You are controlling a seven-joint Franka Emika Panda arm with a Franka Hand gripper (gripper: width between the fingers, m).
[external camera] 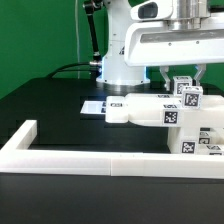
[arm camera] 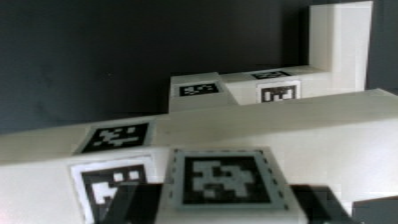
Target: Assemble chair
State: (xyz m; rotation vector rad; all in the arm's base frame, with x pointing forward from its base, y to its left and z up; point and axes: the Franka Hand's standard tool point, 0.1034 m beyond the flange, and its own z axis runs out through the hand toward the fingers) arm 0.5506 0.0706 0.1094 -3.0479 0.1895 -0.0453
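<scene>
The pincer (external camera: 187, 84) was seen clenched on a small tagged white cube (external camera: 188, 93), gripped near its top with the fingers (arm camera: 125, 205) at either side of the tag. Directly below it, the long white chair slab (external camera: 148, 110) was held up above the black table (external camera: 50, 100) on other white parts. Beyond the pincer, the marker board (external camera: 93, 105) was laid flat. Nearer the camera, the white border wall (external camera: 60, 150) was placed, well apart from the pincer.
</scene>
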